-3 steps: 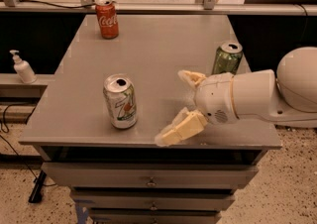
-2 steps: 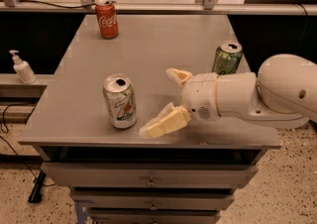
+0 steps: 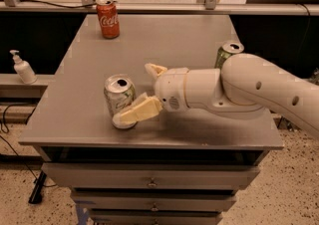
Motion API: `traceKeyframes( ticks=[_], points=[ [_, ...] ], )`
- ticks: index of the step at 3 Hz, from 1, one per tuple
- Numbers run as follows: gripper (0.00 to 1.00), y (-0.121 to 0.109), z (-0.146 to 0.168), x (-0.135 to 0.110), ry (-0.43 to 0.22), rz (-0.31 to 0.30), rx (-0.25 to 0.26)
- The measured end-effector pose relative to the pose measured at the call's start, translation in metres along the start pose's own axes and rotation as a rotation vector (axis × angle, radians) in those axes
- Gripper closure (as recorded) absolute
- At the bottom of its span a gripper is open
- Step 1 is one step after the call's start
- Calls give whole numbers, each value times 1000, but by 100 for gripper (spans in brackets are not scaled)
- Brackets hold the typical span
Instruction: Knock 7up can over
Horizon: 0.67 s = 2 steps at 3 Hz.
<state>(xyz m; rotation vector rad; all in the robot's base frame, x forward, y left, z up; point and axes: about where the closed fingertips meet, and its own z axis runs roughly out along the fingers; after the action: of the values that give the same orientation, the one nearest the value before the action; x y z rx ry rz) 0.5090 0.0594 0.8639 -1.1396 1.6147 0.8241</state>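
Note:
The 7up can (image 3: pixel 118 95), white and silver with a silver top, stands upright near the front left of the grey table (image 3: pixel 164 45). My gripper (image 3: pixel 137 92) reaches in from the right on a white arm. Its fingers are spread open. The near finger (image 3: pixel 135 113) lies across the lower front of the can and touches it. The far finger (image 3: pixel 154 70) sits behind and to the right of the can.
A red Coca-Cola can (image 3: pixel 107 18) stands at the back left of the table. A dark green can (image 3: pixel 227 54) stands at the right, partly hidden behind my arm. A soap dispenser (image 3: pixel 22 68) sits on a ledge to the left. Drawers are below the front edge.
My gripper has moved left across the table toward the 7up can, and its near finger now touches the can's base. The can still stands upright.

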Motion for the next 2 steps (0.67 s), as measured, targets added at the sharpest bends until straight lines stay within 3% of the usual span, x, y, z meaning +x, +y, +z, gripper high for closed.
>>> traceKeyframes(
  ticks=[2],
  points=[
    [0,-40,61,-35,40,36,17]
  ],
)
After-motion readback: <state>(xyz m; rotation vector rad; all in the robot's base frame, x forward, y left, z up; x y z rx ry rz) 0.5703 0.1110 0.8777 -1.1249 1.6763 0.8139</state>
